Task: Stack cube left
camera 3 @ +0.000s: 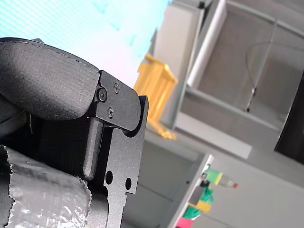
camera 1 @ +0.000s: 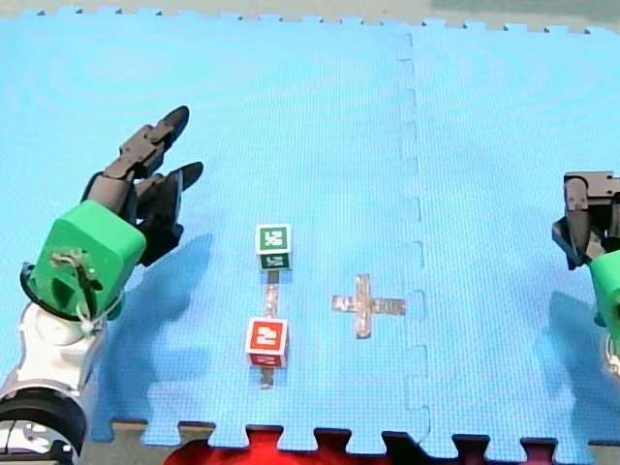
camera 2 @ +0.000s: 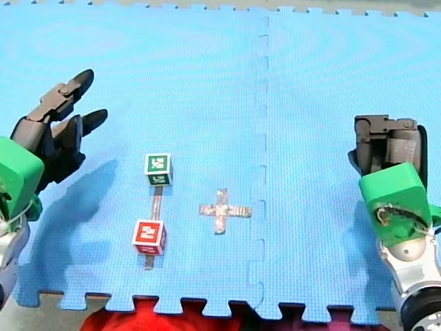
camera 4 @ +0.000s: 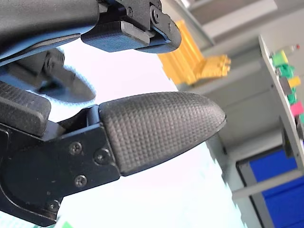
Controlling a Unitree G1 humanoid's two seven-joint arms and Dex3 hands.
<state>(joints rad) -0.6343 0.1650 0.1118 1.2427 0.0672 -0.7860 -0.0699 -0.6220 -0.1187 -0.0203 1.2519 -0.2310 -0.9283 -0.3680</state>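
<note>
A: What lies around the cubes?

B: The small green cube (camera 1: 273, 246) with a patterned white label sits on the blue foam puzzle mat (camera 1: 194, 97), a little left of the middle. The small red cube (camera 1: 266, 342) with a white label sits nearer the robot, almost in line with it and apart from it. A strip of silvery tape (camera 1: 273, 289) runs along the mat between the two. A shorter tape stub (camera 1: 266, 377) lies just on the near side of the red cube.

A: Does anything stand in the way?

B: A cross of silvery tape (camera 1: 365, 305) lies flat to the right of the cubes, near but not touching. Bare mat lies between the cubes and each hand.

A: And the hands?

B: The left hand (camera 1: 136, 199) is over the mat to the left of the green cube, well apart from it, fingers stretched out and holding nothing. The right hand (camera 2: 386, 148) is at the mat's right side, far from both cubes, fingers curled in around nothing.

A: What about edges and room?

B: The mat's toothed near edge (camera 1: 232, 426) runs close by the red cube, with red fabric (camera 1: 291, 451) beyond it. A jigsaw seam (camera 1: 415, 174) runs front to back, right of the cross. Bare blue mat stretches wide beyond the green cube and to both sides.
</note>
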